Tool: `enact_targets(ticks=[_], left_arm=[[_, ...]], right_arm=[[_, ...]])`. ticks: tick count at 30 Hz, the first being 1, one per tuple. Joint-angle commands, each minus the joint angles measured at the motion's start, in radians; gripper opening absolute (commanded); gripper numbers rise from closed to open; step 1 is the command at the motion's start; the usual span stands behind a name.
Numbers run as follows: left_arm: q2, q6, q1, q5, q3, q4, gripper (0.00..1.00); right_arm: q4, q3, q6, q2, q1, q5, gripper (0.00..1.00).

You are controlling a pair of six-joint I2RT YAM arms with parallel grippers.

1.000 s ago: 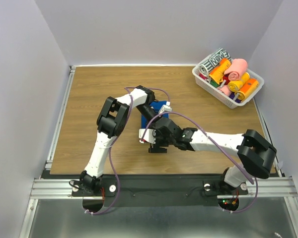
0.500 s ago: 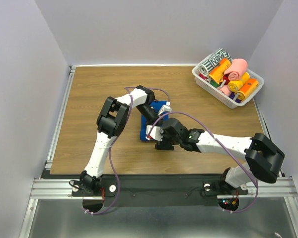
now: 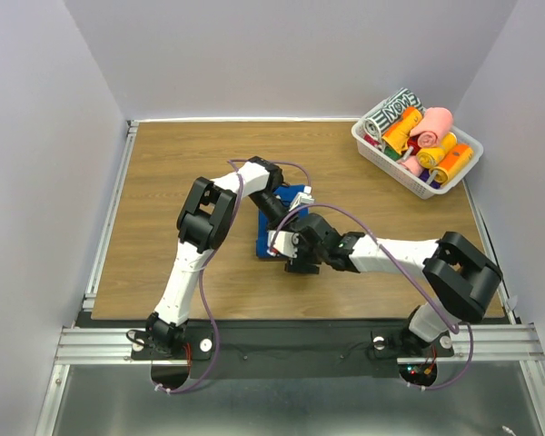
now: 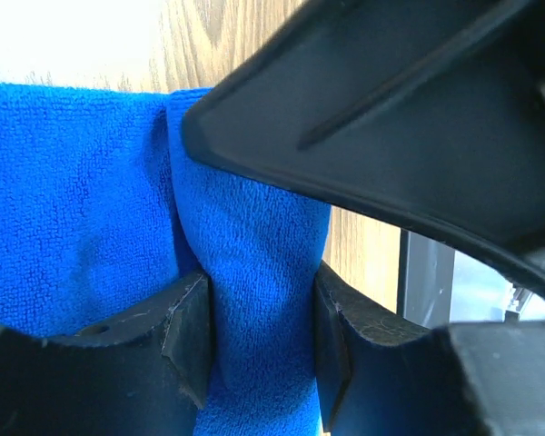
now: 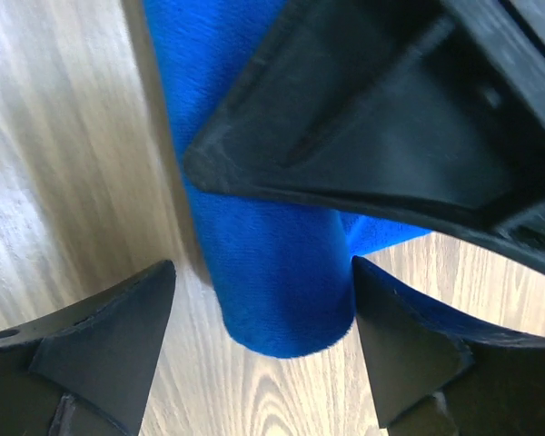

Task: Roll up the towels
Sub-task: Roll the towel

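Observation:
The royal blue towel [image 3: 262, 242] lies mid-table, partly rolled into a tube [image 5: 272, 272]. My left gripper [image 3: 282, 212] is part open around a bunched fold of the blue cloth [image 4: 254, 272], which fills the gap between both pads [image 4: 189, 331]. My right gripper [image 3: 285, 247] is open and straddles the right end of the roll. Its right finger [image 5: 409, 336] touches the cloth and its left finger stands apart. A salmon pink rolled towel [image 3: 433, 123] lies in the basket.
A white basket [image 3: 395, 168] at the far right corner holds orange, red and black-and-white patterned rolls. The two grippers are crowded together over the towel, neither showing in the other's wrist view. Grey walls enclose the wooden table [image 3: 182, 163].
My right gripper has moved down onto the end of the blue roll. Its elbow swung out and back. The left gripper has kept its place and opening.

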Motion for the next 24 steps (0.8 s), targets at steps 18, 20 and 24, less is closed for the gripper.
enact_targets(ticks=[18,20,24], left_arm=[[-0.234,0.034,0.112,-0.161,-0.11,0.115,0.71],[-0.292,0.032,0.146,-0.166,-0.089,0.098,0.72],[-0.407,0.003,0.236,-0.17,-0.104,0.127,0.77]], right_arm=[[-0.141,0.045,-0.019,-0.007,-0.109,-0.38,0.01],[-0.165,0.059,-0.015,-0.003,-0.119,-0.418,0.01],[-0.24,0.12,0.017,0.041,-0.153,-0.478,0.01]])
